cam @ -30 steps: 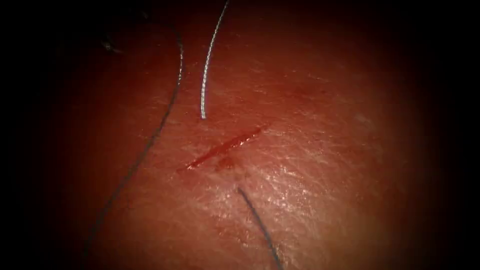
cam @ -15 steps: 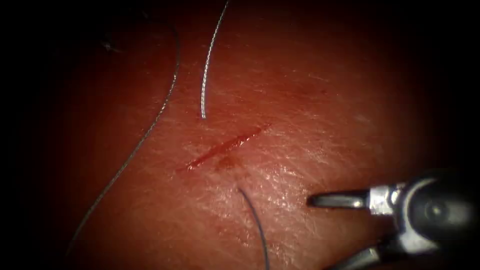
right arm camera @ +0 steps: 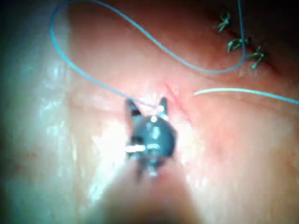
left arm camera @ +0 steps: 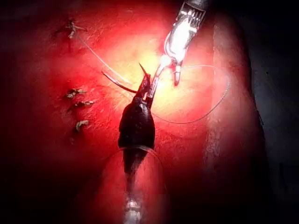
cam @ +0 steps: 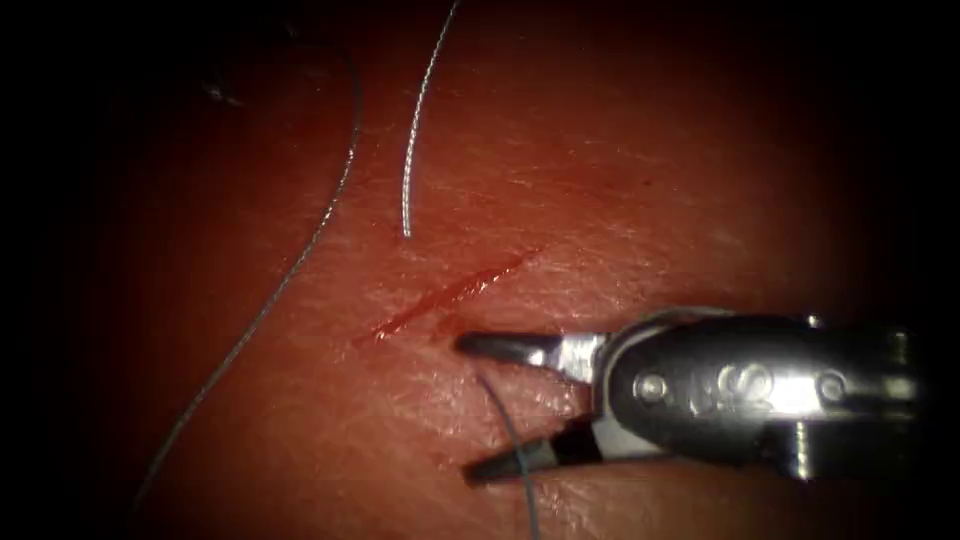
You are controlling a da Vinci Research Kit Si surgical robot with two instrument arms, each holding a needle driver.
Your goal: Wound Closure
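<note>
Tissue (cam: 650, 200) under the scope, its cut (cam: 450, 293) just beyond the upper jaw tip of the right tool (cam: 470, 405), which reaches in level with jaws spread wide, gripping nothing. Thread (cam: 508, 425) runs between them, crossing the lower jaw. A thread end lies further beyond the cut, free on the tissue; left tool (left arm camera: 145, 77) grip unclear.

The tissue (cam: 640, 200) carries everything here. On it lie a dark thread (cam: 300, 255), left of the cut (cam: 450, 292), and a pale thread end.

R arm's tool (cam: 470, 405) reaches in level, jaws spread wide, holding nothing; L tool (left arm camera: 144, 88) angled up.
</note>
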